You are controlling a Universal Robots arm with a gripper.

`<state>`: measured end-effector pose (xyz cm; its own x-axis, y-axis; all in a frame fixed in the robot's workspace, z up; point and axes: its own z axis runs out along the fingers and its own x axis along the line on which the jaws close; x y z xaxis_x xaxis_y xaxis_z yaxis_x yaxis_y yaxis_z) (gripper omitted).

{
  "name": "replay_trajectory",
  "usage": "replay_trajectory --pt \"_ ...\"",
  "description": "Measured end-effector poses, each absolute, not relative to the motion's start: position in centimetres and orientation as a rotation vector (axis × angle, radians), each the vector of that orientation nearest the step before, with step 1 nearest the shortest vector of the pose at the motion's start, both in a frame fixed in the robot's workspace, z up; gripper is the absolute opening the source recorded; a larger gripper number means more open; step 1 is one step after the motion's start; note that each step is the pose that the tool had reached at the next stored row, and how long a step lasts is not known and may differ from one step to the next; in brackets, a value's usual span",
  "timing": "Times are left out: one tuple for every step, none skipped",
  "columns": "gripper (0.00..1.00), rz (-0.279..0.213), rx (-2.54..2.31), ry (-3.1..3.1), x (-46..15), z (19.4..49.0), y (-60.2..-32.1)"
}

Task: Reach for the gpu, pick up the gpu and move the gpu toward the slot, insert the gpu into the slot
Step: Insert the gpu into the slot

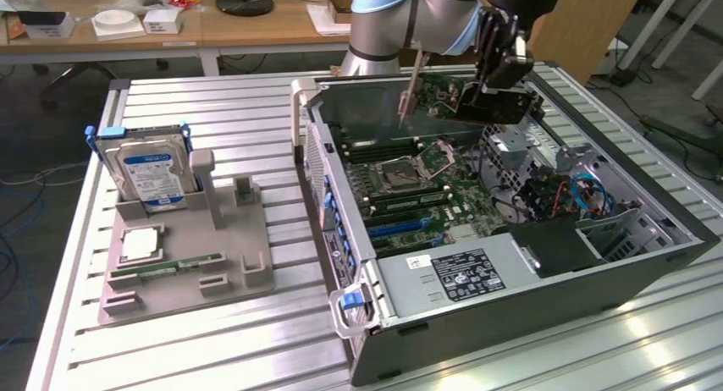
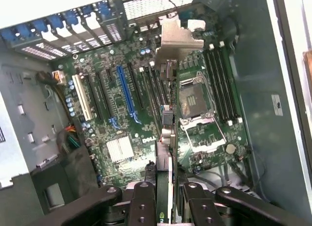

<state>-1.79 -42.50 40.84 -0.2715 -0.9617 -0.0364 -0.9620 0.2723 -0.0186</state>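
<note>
Wrist view: gripper (image 2: 165,189) clamped on gpu (image 2: 165,133), held edge-on abv mobo (image 2: 100,131). Pick done; slot (image 2: 126,92) empty, gpu not seated, insert left.

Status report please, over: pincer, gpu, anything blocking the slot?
Pincer shut on gpu. Held over motherboard, not yet in slot. Nothing seen across slot.

My pincer (image 2: 165,194) clamps the gpu (image 2: 165,158) edge-on between its fingers. The blue slot (image 2: 126,92) lies beyond on the motherboard (image 2: 112,133), off to one side.
</note>
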Motion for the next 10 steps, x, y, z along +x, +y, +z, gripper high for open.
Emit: replay_trajectory --pt "0.26 0.012 -1.885 2.463 -1.79 40.84 -42.50" --pt "0.26 0.012 -1.898 2.453 -1.79 40.84 -42.49" --pt "0.26 0.012 -1.913 2.441 -1.79 40.83 -42.49" --pt "0.26 0.013 -1.928 2.429 -1.79 40.83 -42.49" --pt "0.26 0.014 -1.942 2.418 -1.79 40.83 -42.49" --pt "0.26 0.014 -1.957 2.406 -1.79 40.82 -42.49" --pt "0.26 0.015 -1.971 2.394 -1.79 40.82 -42.49" --pt "0.26 0.015 -1.987 2.381 -1.79 40.81 -42.49" --pt "0.26 0.015 -1.999 2.371 -1.79 40.81 -42.50" --pt "0.26 0.016 -2.009 2.363 -1.79 40.80 -42.50"
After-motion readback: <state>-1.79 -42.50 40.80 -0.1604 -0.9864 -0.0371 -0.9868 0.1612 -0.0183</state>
